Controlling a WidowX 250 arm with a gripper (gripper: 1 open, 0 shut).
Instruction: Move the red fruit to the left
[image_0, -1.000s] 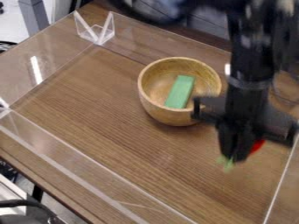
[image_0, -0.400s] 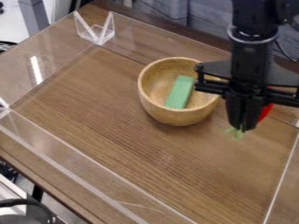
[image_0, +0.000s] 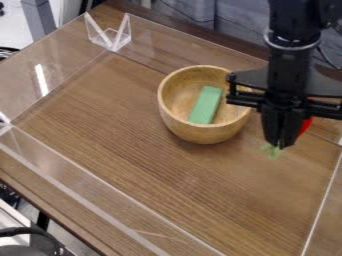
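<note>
At the right-hand side of the wooden surface (image_0: 127, 155), a black robot arm (image_0: 283, 55) reaches in from the top of the frame, its fingers (image_0: 275, 142) clamped on the red fruit (image_0: 306, 126). The fruit is mostly hidden by the dark gripper, with bright red showing at its right and a bit of light green below. Just beside the gripper, to the left in the view, sits a round wooden bowl (image_0: 178, 88), upright, with a green rectangular block (image_0: 205, 104) lying inside across the bowl's middle. Farther out, near the top left, a clear angular object (image_0: 110, 33) stands well apart from the bowl, close to the surface's far edge. Dark equipment and cables (image_0: 27, 238) occupy the lower left corner of the view.
</note>
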